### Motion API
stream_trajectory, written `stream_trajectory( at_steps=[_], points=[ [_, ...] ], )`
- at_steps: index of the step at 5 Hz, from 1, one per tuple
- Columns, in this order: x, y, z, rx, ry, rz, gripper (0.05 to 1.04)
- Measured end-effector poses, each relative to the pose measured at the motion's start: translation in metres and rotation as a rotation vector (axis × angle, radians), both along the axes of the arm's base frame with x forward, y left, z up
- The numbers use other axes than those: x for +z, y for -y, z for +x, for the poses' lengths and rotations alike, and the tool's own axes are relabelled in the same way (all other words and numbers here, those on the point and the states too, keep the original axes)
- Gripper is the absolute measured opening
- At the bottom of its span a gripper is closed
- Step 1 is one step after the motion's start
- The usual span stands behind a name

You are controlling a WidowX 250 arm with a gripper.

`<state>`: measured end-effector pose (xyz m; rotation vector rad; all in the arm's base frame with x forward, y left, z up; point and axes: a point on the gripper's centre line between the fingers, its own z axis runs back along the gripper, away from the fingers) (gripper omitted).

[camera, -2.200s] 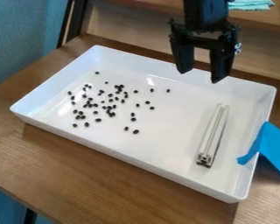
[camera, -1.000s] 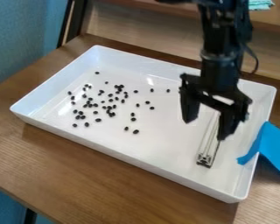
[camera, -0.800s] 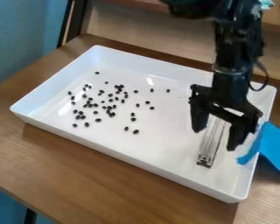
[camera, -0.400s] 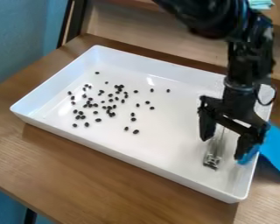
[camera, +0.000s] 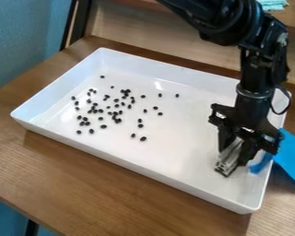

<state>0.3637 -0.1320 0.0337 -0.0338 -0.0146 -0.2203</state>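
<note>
Camera view, from my seat away from the rig: silver metal bar (camera: 229, 161) is right at the black gripper (camera: 233, 156), between its two fingers and under its body. I read the gripper as drawn in and pinching the bar, one finger along each long side. Only one arm here, so no question of which is nearer.

Long axis of the bar runs away from the camera, slanting a bit to the right, roughly parallel to the right-hand short wall of the white tray (camera: 174, 152). Near end sticks out past the fingers toward the tray's near right corner. Far end I can't see behind the gripper. Bar sits within the tray's right part; whether its underside touches the floor, I can't tell.

Looks: narrow, straight, shiny, lengthwise grooves, darker detail at the near end face.

Further out: arm (camera: 255, 85) comes in over the tray's far side, wrist above the bar. Blue tape (camera: 292, 150) laps over the tray's right wall, close by the gripper. Small black beans (camera: 143, 138) lie scattered on the tray's left half, loosely bunched with a few strays, well apart from the bar. Tray itself is on a brown wood table (camera: 82, 184). Teal cloth (camera: 273, 4) lies beyond the tray's far side.
</note>
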Motion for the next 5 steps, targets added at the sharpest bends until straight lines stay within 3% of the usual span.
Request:
stream_trajectory(
  at_steps=[2, 5],
  points=[
    [-0.006, -0.016, 0.012, -0.016, -0.006, -0.026, 0.390],
    [-0.010, -0.052, 0.021, -0.039, -0.001, -0.029, 0.389]
  ],
)
